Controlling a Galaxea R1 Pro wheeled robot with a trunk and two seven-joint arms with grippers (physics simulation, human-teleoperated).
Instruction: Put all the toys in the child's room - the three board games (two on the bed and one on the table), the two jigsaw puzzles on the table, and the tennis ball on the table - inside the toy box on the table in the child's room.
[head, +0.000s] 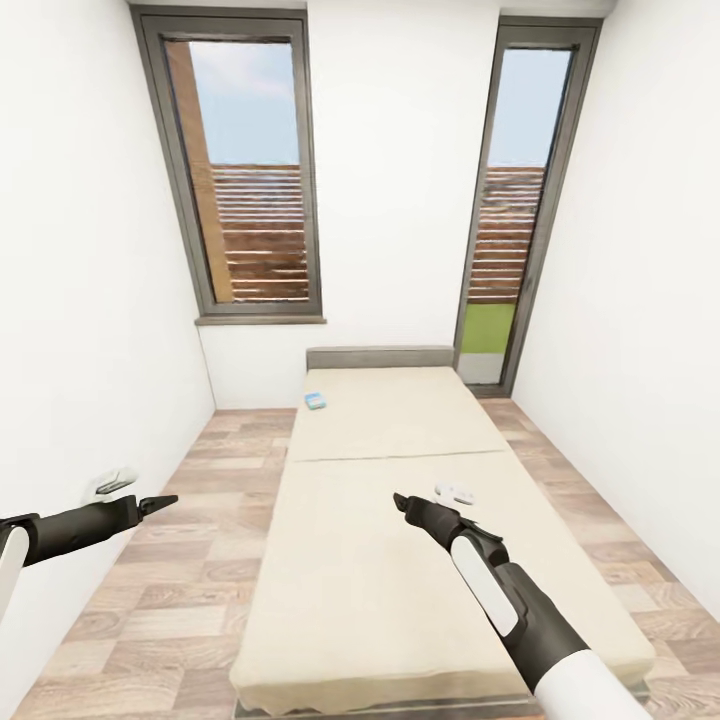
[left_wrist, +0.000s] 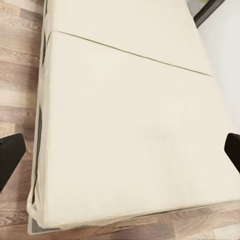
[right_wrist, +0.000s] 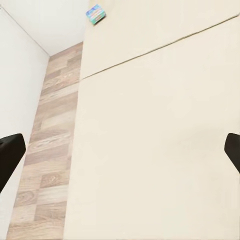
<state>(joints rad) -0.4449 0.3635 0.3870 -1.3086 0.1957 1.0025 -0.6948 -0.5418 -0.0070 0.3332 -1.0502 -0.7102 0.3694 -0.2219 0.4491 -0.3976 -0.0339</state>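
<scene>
So the left end effector (head: 165, 499) was hanging over the wood-plank floor (head: 190, 520) beside the bed (head: 400, 520), and in the head view we honestly couldn't tell how its fingers sat. Its wrist view had one dark fingertip (left_wrist: 10, 155) at each edge of the frame with the mattress in between, so the fingers were spread apart and holding nothing. Next to that arm was a small white thing (head: 112, 483), too blurry for us to name.

Room was narrow, white walls, two tall windows (head: 245, 170) on the far wall. The bed ran down the middle with a grey padded edge (head: 380, 356) at the far end.

One small blue-green game box (head: 316, 401) sat on the far left part of the mattress. The right end effector (head: 400, 500) hovered over the mattress, fingers also spread and empty in its wrist view. Just beyond it lay a small white object (head: 457, 492), partly cut off by the arm and hard to make out.
</scene>
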